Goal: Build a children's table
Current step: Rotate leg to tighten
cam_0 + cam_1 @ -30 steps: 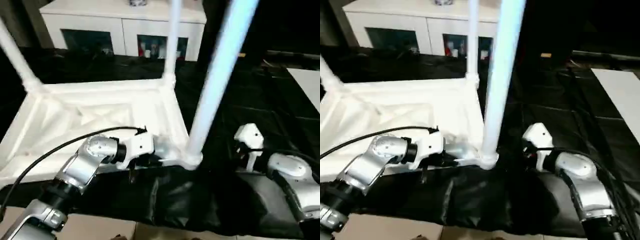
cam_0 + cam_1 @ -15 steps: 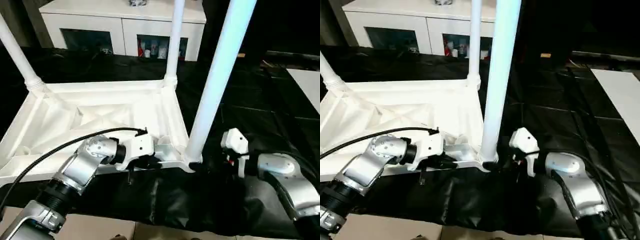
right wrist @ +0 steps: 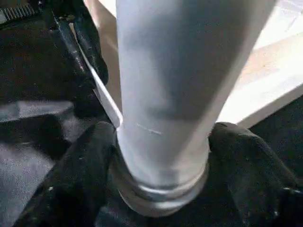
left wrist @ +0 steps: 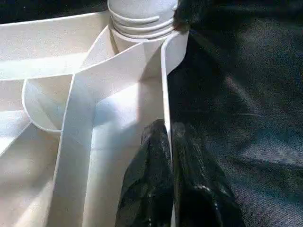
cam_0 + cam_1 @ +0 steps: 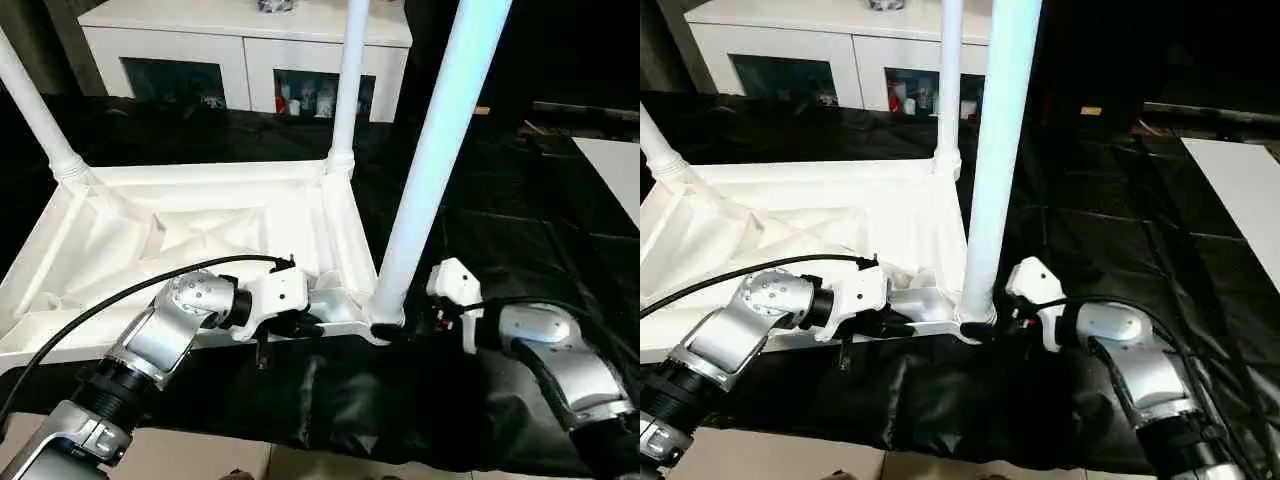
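The white table top (image 5: 190, 240) lies upside down on a black sheet (image 5: 520, 230), with its ribbed underside facing up. Three white legs stand up from its corners: the near leg (image 5: 430, 160) rises from the corner closest to the right arm, the far leg (image 5: 347, 80) stands at the back corner, and another leg (image 5: 35, 110) leans up at the far left corner. The left gripper (image 5: 305, 322) is at the near edge of the top, just left of the near leg. Its two black fingers (image 4: 151, 175) are pinched tight on the thin white wall of the top's rim. The right gripper (image 5: 400, 325) is low down at the bottom of the near leg. Its black fingers (image 3: 71, 184) sit one on each side of the leg, right where the leg goes into its round socket. Behind the table stands a white cabinet (image 5: 240, 50) with glass doors.
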`<state>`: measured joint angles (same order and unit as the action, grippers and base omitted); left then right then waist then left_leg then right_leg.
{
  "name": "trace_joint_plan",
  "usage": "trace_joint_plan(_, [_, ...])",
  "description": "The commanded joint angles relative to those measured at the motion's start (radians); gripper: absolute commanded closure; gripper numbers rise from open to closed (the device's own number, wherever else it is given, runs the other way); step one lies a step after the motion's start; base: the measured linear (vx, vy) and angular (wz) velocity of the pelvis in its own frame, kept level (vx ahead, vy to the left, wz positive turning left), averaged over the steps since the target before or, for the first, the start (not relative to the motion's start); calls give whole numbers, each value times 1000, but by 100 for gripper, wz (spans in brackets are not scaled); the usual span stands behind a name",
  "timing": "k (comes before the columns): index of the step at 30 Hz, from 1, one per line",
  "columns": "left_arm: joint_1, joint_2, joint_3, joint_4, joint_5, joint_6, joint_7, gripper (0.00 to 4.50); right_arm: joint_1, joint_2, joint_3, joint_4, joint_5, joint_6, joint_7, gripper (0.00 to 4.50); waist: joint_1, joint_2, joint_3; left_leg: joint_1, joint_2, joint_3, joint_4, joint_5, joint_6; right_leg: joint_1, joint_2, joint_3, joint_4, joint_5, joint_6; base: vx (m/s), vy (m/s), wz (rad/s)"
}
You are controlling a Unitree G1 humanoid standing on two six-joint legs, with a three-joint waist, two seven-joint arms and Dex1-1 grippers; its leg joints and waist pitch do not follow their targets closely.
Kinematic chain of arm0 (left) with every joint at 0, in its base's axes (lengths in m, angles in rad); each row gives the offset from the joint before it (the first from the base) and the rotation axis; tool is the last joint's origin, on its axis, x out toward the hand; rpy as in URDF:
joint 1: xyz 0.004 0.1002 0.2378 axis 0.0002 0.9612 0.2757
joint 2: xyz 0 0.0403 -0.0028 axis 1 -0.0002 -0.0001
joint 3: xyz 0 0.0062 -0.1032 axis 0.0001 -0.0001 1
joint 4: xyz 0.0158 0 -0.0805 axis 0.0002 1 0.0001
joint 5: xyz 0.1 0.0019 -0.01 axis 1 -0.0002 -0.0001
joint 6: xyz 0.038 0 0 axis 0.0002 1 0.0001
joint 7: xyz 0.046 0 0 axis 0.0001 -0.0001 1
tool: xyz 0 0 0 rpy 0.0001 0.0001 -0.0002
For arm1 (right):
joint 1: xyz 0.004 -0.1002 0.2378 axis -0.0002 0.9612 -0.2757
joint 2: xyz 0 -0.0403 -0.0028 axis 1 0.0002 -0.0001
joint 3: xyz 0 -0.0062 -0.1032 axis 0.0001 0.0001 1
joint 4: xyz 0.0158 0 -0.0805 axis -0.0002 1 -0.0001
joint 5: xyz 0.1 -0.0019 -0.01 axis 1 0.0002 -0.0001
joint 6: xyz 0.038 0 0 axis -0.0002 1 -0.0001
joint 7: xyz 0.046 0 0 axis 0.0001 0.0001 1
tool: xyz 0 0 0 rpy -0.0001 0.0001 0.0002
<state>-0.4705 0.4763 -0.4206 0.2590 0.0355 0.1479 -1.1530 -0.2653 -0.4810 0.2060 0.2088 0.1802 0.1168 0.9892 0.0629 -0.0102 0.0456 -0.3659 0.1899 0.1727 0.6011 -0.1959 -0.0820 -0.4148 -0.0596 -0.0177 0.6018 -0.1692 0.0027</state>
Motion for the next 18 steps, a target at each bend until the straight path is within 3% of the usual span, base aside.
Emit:
trace_joint_plan(1, [3,-3,-43,-14,19,4,-29,450,-18,4,-2,12,-9,-14,-7,132,-1,-6,-60,5,31,-3,-73,-176,61,54,-58,28,-57,-166,-232,0,0,0])
trace_joint_plan(6, [4,-2,-47,-14,22,6,-32,450,-23,13,1,25,-10,-25,-7,174,-1,-6,-58,5,31,-3,-73,-192,57,53,-59,28,-61,-200,-225,0,0,0])
trace_joint_plan(14, [14,0,-54,-15,33,32,-23,450,-4,45,-8,60,-21,1,-61,186,-5,-6,-56,6,31,-4,-77,-215,47,51,-59,28,-64,-240,-215,0,0,0])
trace_joint_plan(18, [0,-78,-26,33,45,118,103,450,-14,141,-33,118,-53,66,-253,187,-20,-3,-42,15,28,-9,-87,-346,-1,37,-57,26,-83,-436,-172,0,0,0])
